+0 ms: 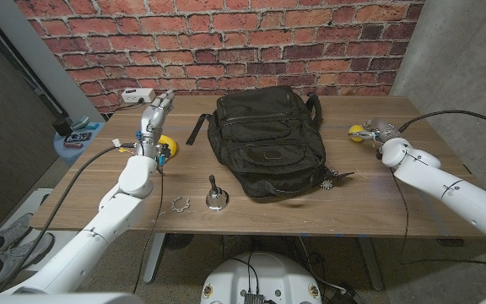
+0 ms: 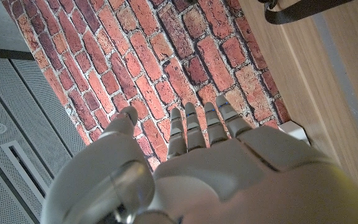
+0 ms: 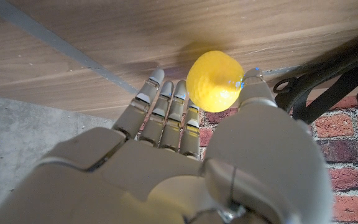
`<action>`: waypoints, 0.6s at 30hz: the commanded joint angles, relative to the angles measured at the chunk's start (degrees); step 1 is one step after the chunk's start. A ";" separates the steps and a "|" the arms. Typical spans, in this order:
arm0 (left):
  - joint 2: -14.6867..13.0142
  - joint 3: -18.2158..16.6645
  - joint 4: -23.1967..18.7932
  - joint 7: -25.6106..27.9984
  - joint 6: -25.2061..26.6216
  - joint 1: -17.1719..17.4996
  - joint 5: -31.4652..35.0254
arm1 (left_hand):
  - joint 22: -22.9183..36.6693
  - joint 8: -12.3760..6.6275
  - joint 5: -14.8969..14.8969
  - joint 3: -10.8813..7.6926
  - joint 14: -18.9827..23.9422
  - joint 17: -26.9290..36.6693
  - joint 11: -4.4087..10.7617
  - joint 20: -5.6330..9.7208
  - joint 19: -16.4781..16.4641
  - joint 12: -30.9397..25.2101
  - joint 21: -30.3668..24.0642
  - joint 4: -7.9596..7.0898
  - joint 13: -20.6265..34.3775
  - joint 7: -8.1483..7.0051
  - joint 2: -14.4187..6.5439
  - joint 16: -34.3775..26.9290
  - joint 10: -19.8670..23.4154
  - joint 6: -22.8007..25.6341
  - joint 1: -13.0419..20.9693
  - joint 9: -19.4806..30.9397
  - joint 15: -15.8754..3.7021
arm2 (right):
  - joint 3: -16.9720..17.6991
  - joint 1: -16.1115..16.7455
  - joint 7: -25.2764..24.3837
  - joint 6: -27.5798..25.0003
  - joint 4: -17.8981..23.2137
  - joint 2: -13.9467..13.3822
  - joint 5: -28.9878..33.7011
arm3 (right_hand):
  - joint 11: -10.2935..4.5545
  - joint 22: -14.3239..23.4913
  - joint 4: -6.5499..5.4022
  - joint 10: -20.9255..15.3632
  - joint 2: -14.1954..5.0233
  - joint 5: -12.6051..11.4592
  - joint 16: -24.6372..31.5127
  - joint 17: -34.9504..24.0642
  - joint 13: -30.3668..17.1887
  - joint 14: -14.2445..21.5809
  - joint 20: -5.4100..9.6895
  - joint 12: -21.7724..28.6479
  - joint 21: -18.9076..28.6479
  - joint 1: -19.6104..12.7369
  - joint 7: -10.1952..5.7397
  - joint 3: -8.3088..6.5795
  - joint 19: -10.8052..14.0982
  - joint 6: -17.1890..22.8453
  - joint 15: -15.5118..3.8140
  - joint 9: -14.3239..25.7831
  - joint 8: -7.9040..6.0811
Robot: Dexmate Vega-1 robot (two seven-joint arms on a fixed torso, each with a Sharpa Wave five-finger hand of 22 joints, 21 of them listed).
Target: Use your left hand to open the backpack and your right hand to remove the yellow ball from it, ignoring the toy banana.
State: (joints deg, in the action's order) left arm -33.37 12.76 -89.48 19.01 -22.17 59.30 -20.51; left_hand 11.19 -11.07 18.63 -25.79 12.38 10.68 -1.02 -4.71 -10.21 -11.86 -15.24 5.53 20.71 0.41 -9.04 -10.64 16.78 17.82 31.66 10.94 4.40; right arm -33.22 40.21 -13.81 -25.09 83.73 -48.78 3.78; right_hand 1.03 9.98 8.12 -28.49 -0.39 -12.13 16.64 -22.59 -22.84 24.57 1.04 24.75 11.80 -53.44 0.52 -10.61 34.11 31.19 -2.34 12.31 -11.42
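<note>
wooden table (image 1: 378,211): right robot hand (image 1: 376,133) grasping yellow ball (image 1: 357,133) near its edge, left robot hand (image 1: 153,118) released.

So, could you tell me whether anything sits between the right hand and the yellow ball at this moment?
Nothing visible does. The yellow ball is already outside the backpack, at the fingertips of the right hand over the table; the right wrist view shows it between thumb and fingers.
</note>
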 commanded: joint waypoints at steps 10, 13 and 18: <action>0.43 0.89 2.73 -1.28 -0.66 -2.11 -0.84 | 0.02 -0.31 0.41 -0.71 0.00 0.09 0.40 0.10 0.10 -0.16 0.06 0.09 -0.20 0.20 -0.33 -0.30 0.06 0.92 -0.24 -0.03 0.01 | -0.74 -0.48 1.08 -1.60 0.94 0.08 -0.33 | 0.84 0.26 -0.94 2.25 0.99 -0.31 -0.89 -0.36 -0.27 -1.23 -0.38 -0.91 -0.59 2.89 0.65 0.62 -1.62 -2.13 -1.97 0.09 0.50; 0.33 0.92 2.93 -1.56 -0.65 -2.29 -1.07 | 0.02 -0.31 0.41 -0.75 -0.03 0.09 0.38 0.12 0.09 -0.18 0.06 0.10 -0.24 0.24 -0.34 -0.30 0.10 0.95 -0.26 -0.03 0.08 | -0.82 -0.52 1.37 -1.97 1.39 0.00 -0.41 | 1.23 0.26 -1.17 2.48 1.06 -0.32 -1.08 -0.46 -0.31 -1.67 -0.60 -1.00 -0.68 3.45 0.73 0.79 -1.98 -2.42 -1.60 0.08 0.51; 0.07 0.95 3.38 -2.16 -0.82 -2.62 -1.42 | 0.02 -0.33 0.40 -0.89 0.02 0.10 0.43 0.20 0.10 -0.20 0.09 0.14 -0.39 0.09 -0.37 -0.32 0.13 1.12 -0.34 -0.02 -0.02 | -1.13 -0.74 1.89 -2.68 2.16 -0.08 -0.29 | 1.39 0.28 -1.48 3.65 1.49 -0.36 -1.47 -0.61 -0.41 -2.42 -1.03 -1.47 -0.79 4.57 1.04 1.21 -2.75 -3.45 -1.03 0.04 0.62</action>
State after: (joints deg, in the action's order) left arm -32.99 13.52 -87.10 17.91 -22.57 57.44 -21.24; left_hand 11.19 -11.07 18.63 -26.17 12.38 10.68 -1.02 -4.71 -10.22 -11.86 -15.25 5.77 20.22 0.41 -9.27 -10.64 16.78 18.43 31.43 10.95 4.40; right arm -33.91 39.75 -12.70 -26.45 84.43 -48.73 3.55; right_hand 2.56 9.98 6.93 -25.51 0.90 -12.14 15.65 -23.00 -23.02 22.66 0.08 23.68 11.19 -49.57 1.45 -9.41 31.93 28.20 -2.56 12.27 -11.20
